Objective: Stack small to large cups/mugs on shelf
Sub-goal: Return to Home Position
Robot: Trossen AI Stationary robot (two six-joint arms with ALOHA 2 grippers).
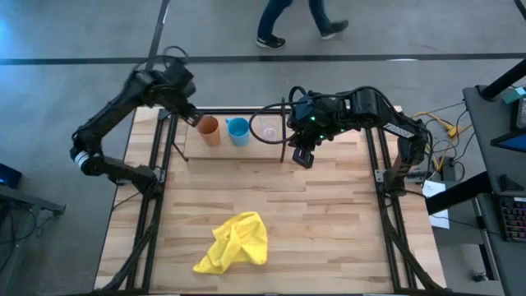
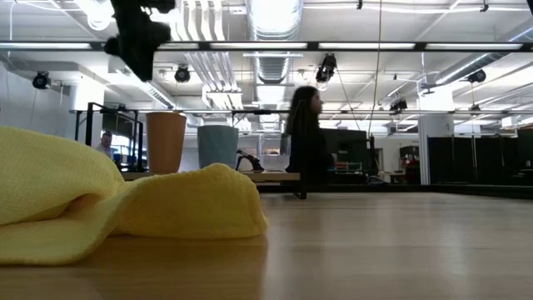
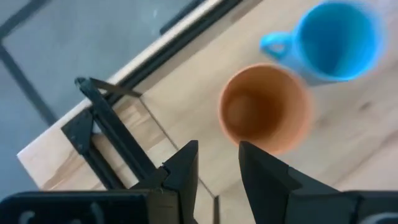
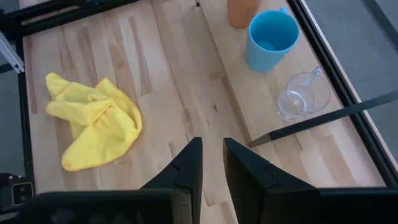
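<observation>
The orange tumbler [image 1: 209,130], the blue mug [image 1: 237,131] and the clear glass cup [image 1: 269,129] stand upright in a row on the shelf [image 1: 329,140], left of its black divider [image 1: 284,136]. My left gripper [image 1: 191,115] hovers above and just left of the orange tumbler [image 3: 264,115], fingers narrowly open [image 3: 217,163], touching nothing. In that view the blue mug [image 3: 336,40] stands beyond the tumbler. My right gripper [image 1: 302,154] hangs slightly open right of the divider, above the tabletop; its wrist view shows the blue mug [image 4: 270,38] and the glass cup [image 4: 303,96]. In the low view the tumbler [image 2: 166,142] and the mug [image 2: 217,146] stand under the left gripper [image 2: 137,42].
A crumpled yellow cloth [image 1: 234,242] lies on the butcher-block tabletop near its near edge, and fills the low view's left [image 2: 108,200]. Black frame rods [image 1: 156,189] run along both table sides. A person [image 1: 292,20] walks past beyond the far edge.
</observation>
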